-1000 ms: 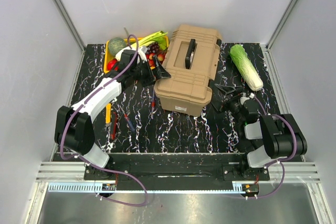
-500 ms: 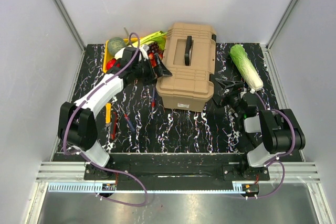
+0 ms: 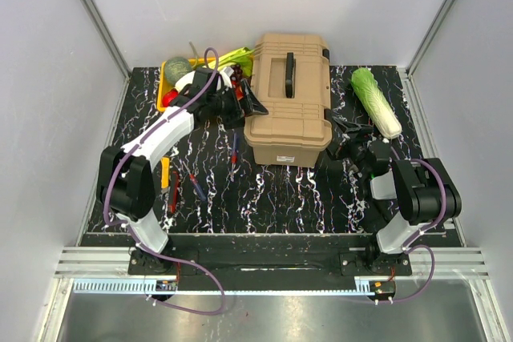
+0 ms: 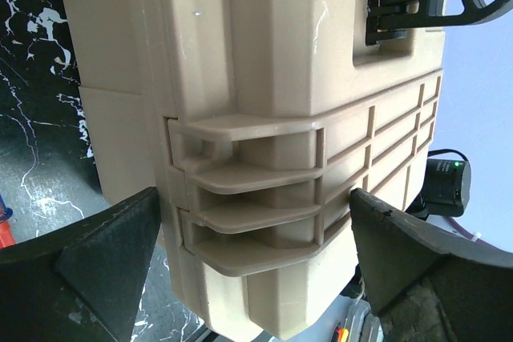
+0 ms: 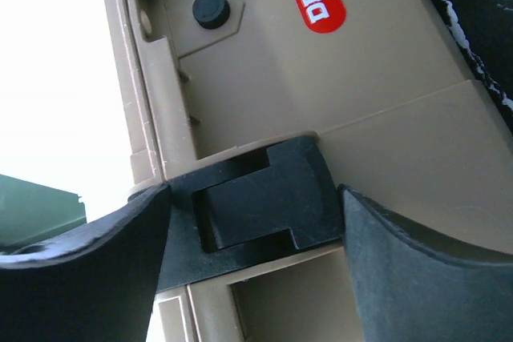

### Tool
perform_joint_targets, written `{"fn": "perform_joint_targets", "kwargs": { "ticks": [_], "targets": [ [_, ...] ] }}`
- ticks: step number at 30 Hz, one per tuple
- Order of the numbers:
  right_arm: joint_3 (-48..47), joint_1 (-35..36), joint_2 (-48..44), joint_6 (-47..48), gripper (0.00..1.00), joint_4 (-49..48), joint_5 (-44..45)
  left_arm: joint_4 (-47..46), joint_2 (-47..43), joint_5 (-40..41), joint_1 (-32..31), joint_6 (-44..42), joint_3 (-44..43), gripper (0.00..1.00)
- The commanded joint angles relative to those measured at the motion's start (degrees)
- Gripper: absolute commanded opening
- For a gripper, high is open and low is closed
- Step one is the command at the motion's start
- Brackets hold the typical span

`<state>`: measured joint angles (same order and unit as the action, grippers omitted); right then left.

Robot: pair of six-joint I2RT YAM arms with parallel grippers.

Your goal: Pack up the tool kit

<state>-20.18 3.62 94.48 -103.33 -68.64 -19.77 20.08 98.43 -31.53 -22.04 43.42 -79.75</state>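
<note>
The tan ribbed toolbox stands shut at the middle back of the table, its black handle on top. My left gripper is open at the box's left side. In the left wrist view a ribbed corner of the toolbox sits between the spread fingers of that gripper. My right gripper is at the box's front right. In the right wrist view its jaws stand wide on either side of the black latch. Small hand tools lie loose on the left.
A yellow crate of vegetables and fruit stands at the back left, right behind the left gripper. A green napa cabbage lies at the back right. A yellow-handled tool and a screwdriver lie to the left of the box.
The toolbox has turned from askew to square with the table. The left gripper followed its side to the right. The right gripper moved in onto the latch and its jaws narrowed slightly.
</note>
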Motion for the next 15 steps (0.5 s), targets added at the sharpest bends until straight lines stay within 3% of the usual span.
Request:
{"fn": "perform_joint_targets", "kwargs": {
  "ticks": [1,7,15],
  "targets": [
    [-4.16,3.68,-2.72,2.17,0.78,-21.01,-12.66,1.02,3.17,-5.47,-5.99,-1.85,-0.59,0.97],
    [-3.9,3.59,-1.84,2.78,0.51,-20.74,-12.84,2.33,3.35,-3.46,-5.99,-2.72,0.11,0.96],
    [-3.28,3.24,-3.24,5.32,0.36,-14.26,-13.45,5.59,2.03,2.17,-5.99,-4.92,2.13,0.96]
  ]
}}
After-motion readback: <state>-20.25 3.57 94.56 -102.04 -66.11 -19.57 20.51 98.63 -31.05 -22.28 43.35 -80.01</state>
